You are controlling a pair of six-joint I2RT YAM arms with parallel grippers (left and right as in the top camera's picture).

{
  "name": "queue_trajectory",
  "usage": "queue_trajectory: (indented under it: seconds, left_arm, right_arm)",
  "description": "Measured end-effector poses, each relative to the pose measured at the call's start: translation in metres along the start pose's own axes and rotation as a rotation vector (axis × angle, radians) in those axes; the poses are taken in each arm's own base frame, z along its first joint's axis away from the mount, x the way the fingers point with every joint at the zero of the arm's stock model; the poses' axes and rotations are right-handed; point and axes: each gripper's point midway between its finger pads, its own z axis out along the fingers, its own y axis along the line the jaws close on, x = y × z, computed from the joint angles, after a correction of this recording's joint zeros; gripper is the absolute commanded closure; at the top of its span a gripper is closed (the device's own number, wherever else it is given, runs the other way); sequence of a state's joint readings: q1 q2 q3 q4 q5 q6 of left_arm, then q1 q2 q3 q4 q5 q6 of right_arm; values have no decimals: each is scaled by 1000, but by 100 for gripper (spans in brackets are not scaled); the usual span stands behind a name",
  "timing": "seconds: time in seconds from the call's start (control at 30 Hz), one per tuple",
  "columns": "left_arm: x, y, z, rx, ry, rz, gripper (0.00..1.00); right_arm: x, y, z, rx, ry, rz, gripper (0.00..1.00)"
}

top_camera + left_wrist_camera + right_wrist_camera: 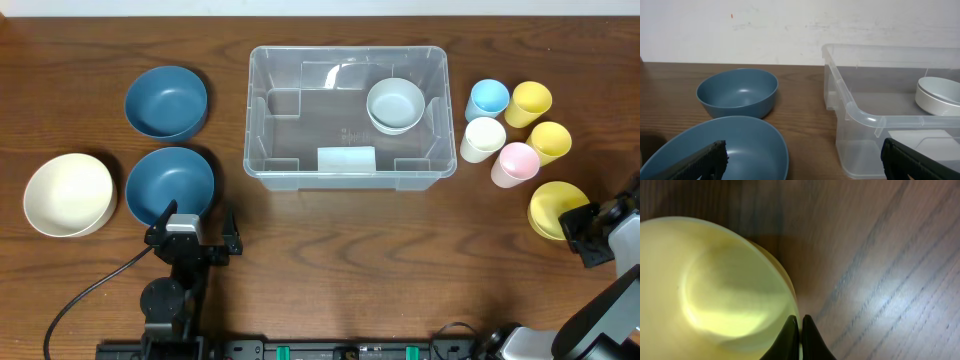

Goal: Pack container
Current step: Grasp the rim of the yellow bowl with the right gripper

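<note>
The clear container (248, 110) stands at the table's middle back, with a white label (346, 159) and a pale grey bowl (395, 104) inside it. In the left wrist view the container (860, 112) is at the right. My left gripper (193, 238) is open and empty just in front of the nearer blue bowl (170, 185), whose rim lies below the fingers (805, 160). My right gripper (575, 222) is shut on the rim of a yellow bowl (552, 205); the right wrist view shows the fingertips (800, 330) pinching that rim (715, 290).
A second blue bowl (166, 100) and a cream bowl (68, 193) sit at the left. Several cups stand right of the container: blue (489, 98), yellow (529, 102), white (483, 138), yellow (549, 141), pink (515, 163).
</note>
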State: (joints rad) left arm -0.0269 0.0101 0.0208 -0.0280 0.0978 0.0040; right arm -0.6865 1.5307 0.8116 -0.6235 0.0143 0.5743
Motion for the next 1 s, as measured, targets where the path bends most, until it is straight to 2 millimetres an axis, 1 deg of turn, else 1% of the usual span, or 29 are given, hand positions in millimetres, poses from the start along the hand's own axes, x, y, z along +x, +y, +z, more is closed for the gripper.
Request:
queue_trajectory:
  seconds: [0.17, 0.23, 0.3, 0.4, 0.53, 0.63, 0.73, 0.8, 0.87, 1.0]
  left_arm:
    - [0, 0, 0, 0, 0, 0, 2]
    - [0, 0, 0, 0, 0, 0, 2]
    - [0, 0, 0, 0, 0, 0, 2]
    - [0, 0, 0, 0, 0, 0, 2]
    - [0, 0, 0, 0, 0, 0, 2]
    - [0, 0, 0, 0, 0, 0, 2]
    - [0, 0, 0, 0, 0, 0, 2]
    - [0, 0, 0, 0, 0, 0, 2]
    - [0, 0, 0, 0, 0, 0, 2]
    - [0, 0, 0, 0, 0, 0, 2]
  right_arm:
    - [14, -2, -2, 3, 61, -3, 99]
    - [23, -1, -4, 8, 93, -19, 99]
    - [38, 6, -6, 9, 130, -70, 99]
    - [67, 22, -10, -4, 200, -191, 99]
    - [118, 44, -17, -15, 289, -410, 99]
    - [157, 56, -24, -12, 333, -593, 99]
    - [191, 65, -29, -12, 344, -752, 99]
    - [206, 68, -32, -3, 332, -824, 99]
    - [215, 70, -33, 3, 318, -867, 99]
    - [224, 71, -35, 15, 294, -911, 99]
